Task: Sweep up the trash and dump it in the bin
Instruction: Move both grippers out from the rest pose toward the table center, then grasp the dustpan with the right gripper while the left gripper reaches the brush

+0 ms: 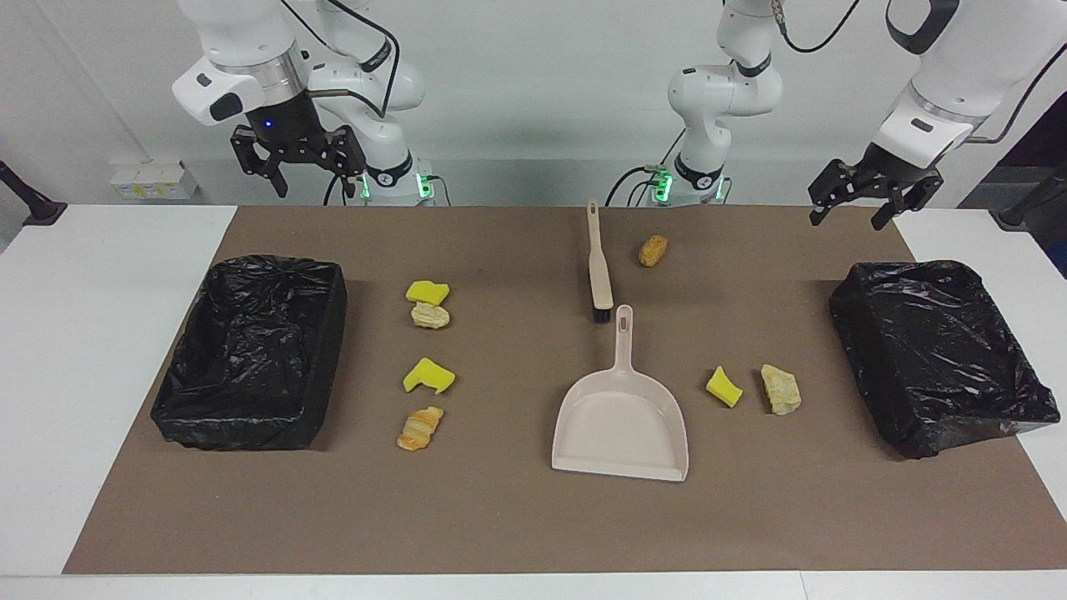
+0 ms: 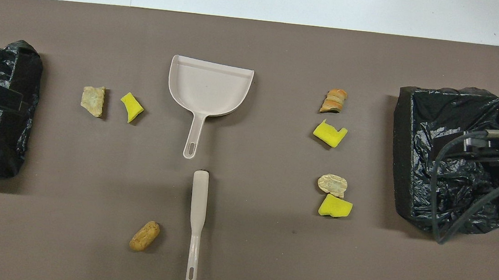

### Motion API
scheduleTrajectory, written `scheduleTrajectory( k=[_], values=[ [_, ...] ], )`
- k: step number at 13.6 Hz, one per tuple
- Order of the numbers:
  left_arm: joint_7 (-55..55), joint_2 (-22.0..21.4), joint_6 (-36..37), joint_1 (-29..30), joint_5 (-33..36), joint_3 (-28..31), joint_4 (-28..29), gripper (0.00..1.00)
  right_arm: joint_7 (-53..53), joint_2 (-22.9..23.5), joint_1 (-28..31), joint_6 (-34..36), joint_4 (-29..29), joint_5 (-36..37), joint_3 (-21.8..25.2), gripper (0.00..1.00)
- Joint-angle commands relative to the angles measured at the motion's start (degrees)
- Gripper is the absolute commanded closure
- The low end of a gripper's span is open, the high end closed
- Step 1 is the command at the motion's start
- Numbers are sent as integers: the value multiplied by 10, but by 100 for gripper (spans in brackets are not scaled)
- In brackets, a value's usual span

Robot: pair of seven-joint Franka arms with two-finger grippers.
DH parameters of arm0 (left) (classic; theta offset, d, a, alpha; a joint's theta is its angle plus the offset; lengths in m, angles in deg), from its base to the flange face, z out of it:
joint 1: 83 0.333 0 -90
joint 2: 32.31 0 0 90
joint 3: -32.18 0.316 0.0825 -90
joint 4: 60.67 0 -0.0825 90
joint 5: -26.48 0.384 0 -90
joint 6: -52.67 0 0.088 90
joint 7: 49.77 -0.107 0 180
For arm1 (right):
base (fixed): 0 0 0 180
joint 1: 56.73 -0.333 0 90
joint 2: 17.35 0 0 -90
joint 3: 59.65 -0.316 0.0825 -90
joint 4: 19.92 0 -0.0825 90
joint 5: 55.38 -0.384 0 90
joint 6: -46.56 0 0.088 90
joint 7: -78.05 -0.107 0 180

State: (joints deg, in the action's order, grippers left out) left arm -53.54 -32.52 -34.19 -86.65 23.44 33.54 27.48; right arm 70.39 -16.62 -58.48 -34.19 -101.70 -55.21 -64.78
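Note:
Trash lies scattered on the brown mat: several small scraps. Toward the right arm's end are two yellow pieces (image 1: 427, 292) (image 1: 428, 376) and two tan lumps (image 1: 430, 316) (image 1: 420, 428). Toward the left arm's end lie a yellow piece (image 1: 723, 386) and a pale lump (image 1: 780, 388). A brown lump (image 1: 653, 250) sits beside the brush (image 1: 598, 267). The beige dustpan (image 1: 621, 421) lies mid-mat, its handle toward the robots. A black-lined bin (image 1: 242, 429) stands at the right arm's end. My right gripper (image 1: 315, 185) hangs open and empty, raised near its base. My left gripper (image 1: 848, 218) hangs open over the other bin's (image 1: 959, 433) near edge.
White table (image 1: 100, 333) borders the mat at both ends. The brush (image 2: 197, 217) lies in line with the dustpan's (image 2: 209, 86) handle, nearer to the robots. A cable loops from the right arm over its bin (image 2: 402, 150).

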Motion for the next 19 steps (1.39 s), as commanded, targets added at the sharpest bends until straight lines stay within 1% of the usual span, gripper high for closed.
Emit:
scheduleTrajectory(
  k=[1,4,6,8,9,10,11,12,14,16,17,19],
  values=[
    [10,6,15,3,-3,2,-12,0,12,-5,2,6,0,-18,10,0],
    [10,6,14,9,-3,10,-12,0,14,-10,3,8,-4,-18,11,0],
    [16,6,-4,1,-5,8,-9,0,13,-13,3,-4,-10,-18,10,0],
    [18,-14,-34,-11,-7,1,38,0,3,-10,-4,-16,-10,-18,9,0],
    [18,-16,-45,-25,-8,0,61,0,-23,-6,-6,-26,-9,-16,3,0],
    [19,-23,-57,-54,-9,0,89,0,-52,3,-23,-49,-12,-17,-2,0],
    [18,-25,-82,-80,-9,0,118,0,-71,24,-47,-70,-10,-12,-2,0],
    [17,-30,-109,-93,-13,-3,155,0,-90,39,-61,-97,-10,-11,-2,0],
    [22,-56,-160,-133,-45,-5,233,0,-141,74,-96,-138,-8,-4,-2,0],
    [72,-100,-183,-191,-47,-8,318,0,-203,131,-148,-173,2,9,-1,0],
    [102,-124,-210,-214,-47,-8,363,0,-243,162,-178,-199,16,24,-1,0],
    [138,-168,-252,-263,-47,-8,437,0,-292,207,-207,-223,52,27,-2,0]
  ],
)
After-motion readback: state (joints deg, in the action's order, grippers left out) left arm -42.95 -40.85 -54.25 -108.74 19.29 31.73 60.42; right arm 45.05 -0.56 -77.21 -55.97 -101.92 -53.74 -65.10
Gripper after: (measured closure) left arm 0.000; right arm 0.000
